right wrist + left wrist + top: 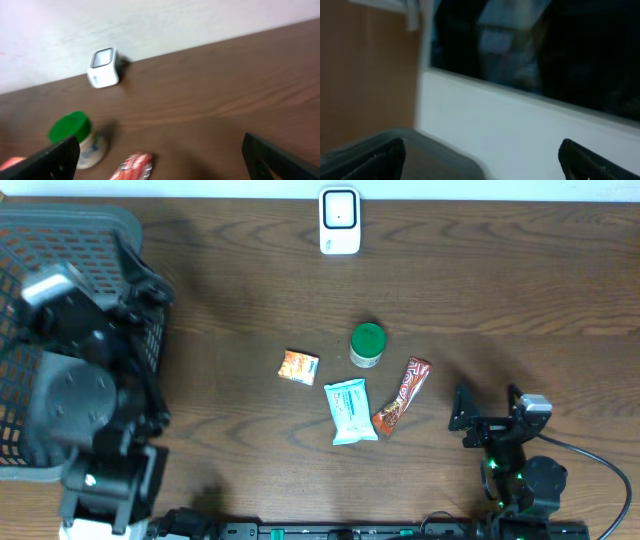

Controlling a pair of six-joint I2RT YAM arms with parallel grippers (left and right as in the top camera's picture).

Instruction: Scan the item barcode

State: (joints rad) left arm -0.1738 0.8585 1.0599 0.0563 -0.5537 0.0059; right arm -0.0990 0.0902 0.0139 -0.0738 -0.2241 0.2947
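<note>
Looks like a robotics lab dressed up as a shop checkout. A white scanner [339, 221] stands at the far edge of a dark wood-grain table [500, 290], and over on the left there's a grey mesh basket [60, 235], the shopping kind. Mid-table, small groceries: a green-lidded jar [367, 345], an orange packet [298, 367], a pale blue packet [350, 411], a red snack bar [402, 395]. Now the lab side of it: black robot hardware at the near edge, a left arm [80, 400] and a right arm [520, 470], with a cable [600, 460] looping off the right one. A plain pale wall [150, 20] runs behind the table. The left wrist view is too blurred to add anything.
</note>
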